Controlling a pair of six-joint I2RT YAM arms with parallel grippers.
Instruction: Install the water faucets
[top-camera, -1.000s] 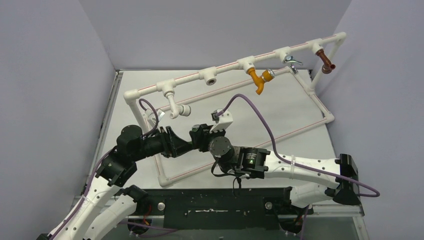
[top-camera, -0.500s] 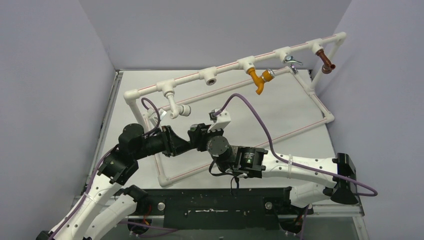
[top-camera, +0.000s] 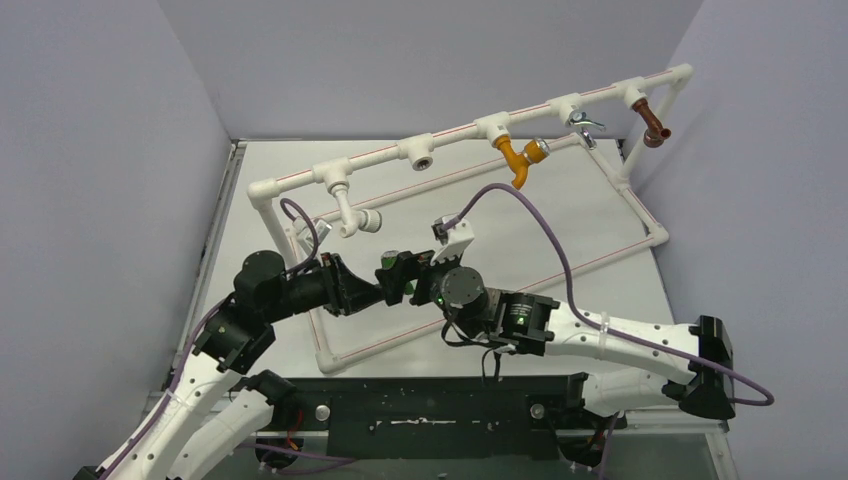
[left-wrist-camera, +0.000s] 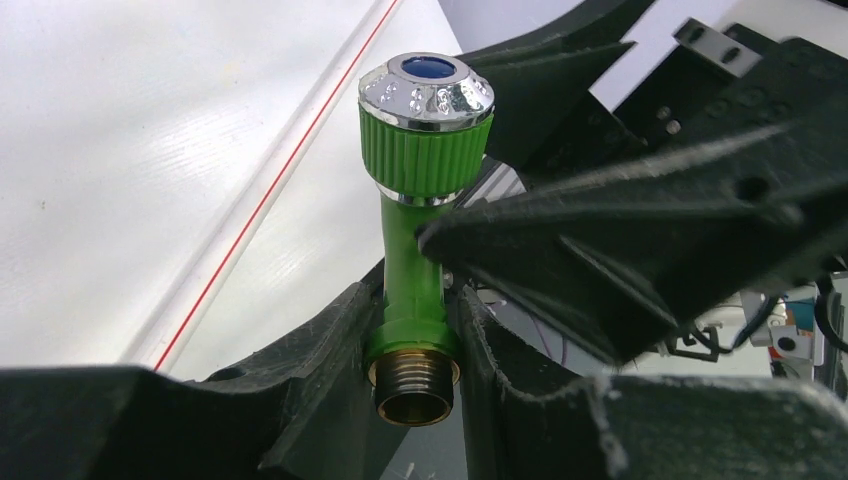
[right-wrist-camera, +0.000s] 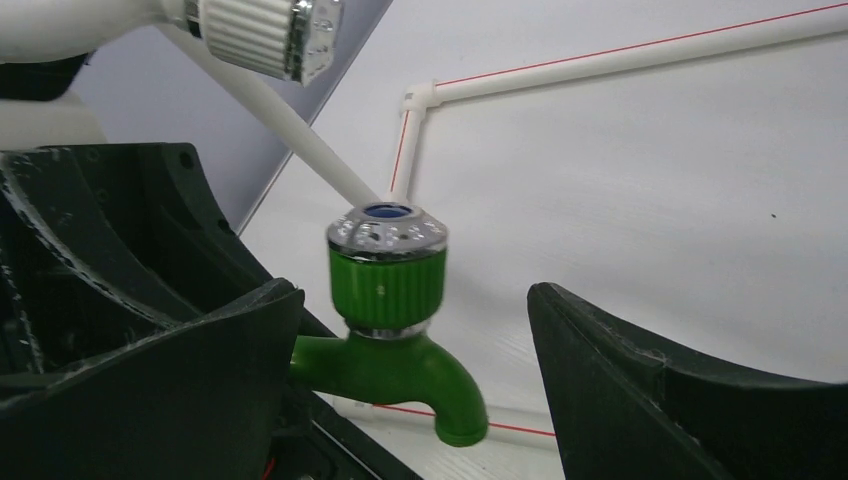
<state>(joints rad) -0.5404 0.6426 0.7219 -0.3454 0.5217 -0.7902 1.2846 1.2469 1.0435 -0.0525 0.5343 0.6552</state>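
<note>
Two fingers of the left gripper (left-wrist-camera: 412, 335) are pressed on the lower stem of the green faucet (left-wrist-camera: 412, 265), just above its brass thread. The faucet is therefore in the air above the table (top-camera: 560, 215), near the front of the pipe frame (top-camera: 455, 135), and not yet on it. The knob with its chrome cap points up and the spout points sideways.

The right gripper (right-wrist-camera: 415, 300) is spread wide, with one finger on each side of the green knob. One finger lies very close to the neck under the knob; I cannot tell if it touches. This looks like a handover. The left arm holds the faucet low, so the knob and neck stay free for the right fingers. A grip there would probably leave the thread free for screwing in.

On the frame, the white faucet (top-camera: 352, 215), the orange faucet (top-camera: 515, 158), the silver faucet (top-camera: 585, 125) and the brown faucet (top-camera: 652, 125) already hang from their fittings. One socket (top-camera: 424, 160) between white and orange is open, and I think the green one belongs there.

Compared with one second ago, the right arm's wrist and elbow have shifted to the right. The left arm has almost not moved, and the grippers meet at nearly the same place.
</note>
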